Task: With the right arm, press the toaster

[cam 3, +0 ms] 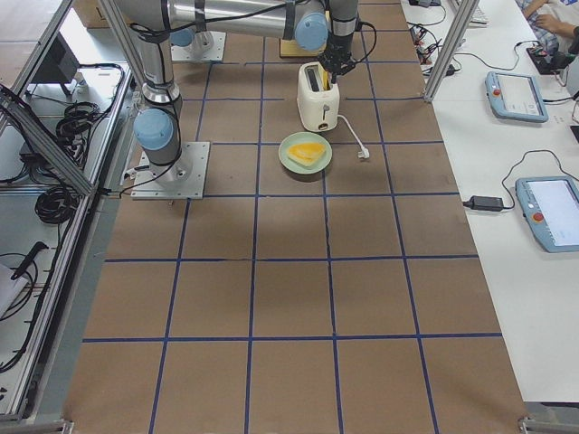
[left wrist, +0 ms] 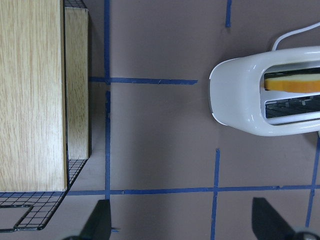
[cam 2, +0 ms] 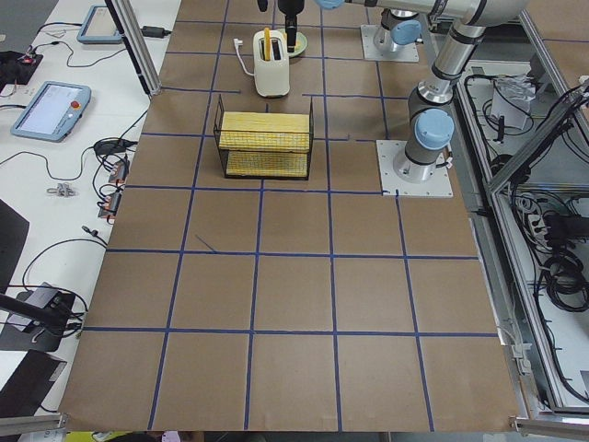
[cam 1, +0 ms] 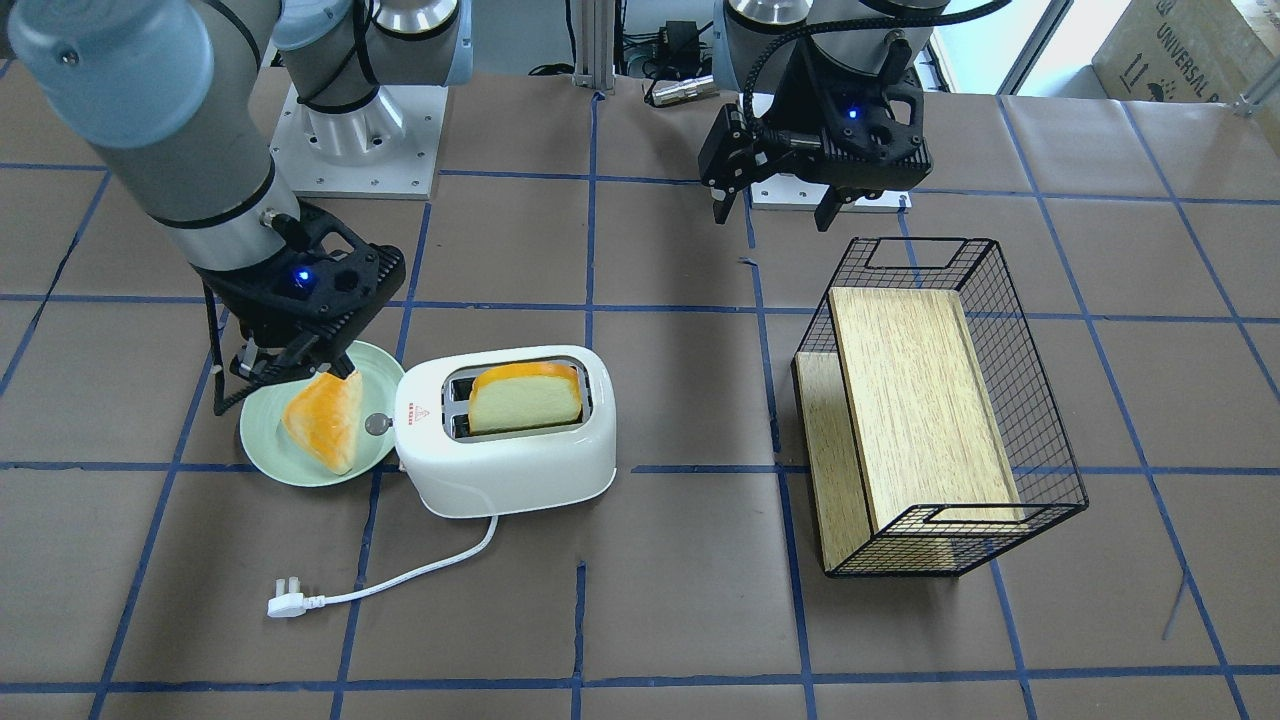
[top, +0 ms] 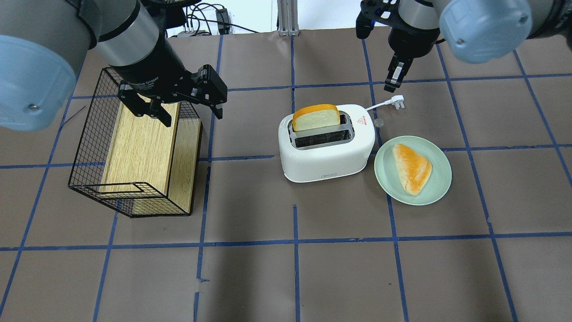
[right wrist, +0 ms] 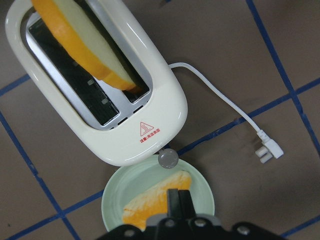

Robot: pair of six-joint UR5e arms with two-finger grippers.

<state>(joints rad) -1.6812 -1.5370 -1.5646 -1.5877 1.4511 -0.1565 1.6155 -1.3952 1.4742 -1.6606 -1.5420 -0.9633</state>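
Note:
The white toaster (cam 1: 510, 460) (top: 326, 156) stands at mid-table with a slice of bread (cam 1: 525, 395) upright in one slot. Its silver knob (right wrist: 168, 159) faces a green plate (top: 442, 179). My right gripper (top: 395, 80) (right wrist: 178, 192) is shut and empty. It hangs in the air above the plate's edge, beside the toaster's knob end, and touches nothing. My left gripper (top: 192, 115) (left wrist: 185, 220) is open and empty, above the edge of a wire basket (top: 89, 152), well away from the toaster.
The plate holds a wedge of bread (top: 412, 167). The toaster's white cord ends in a plug (cam 1: 285, 604) lying on the table. The black wire basket (cam 1: 1050, 420) holds a wooden board (cam 1: 920, 400).

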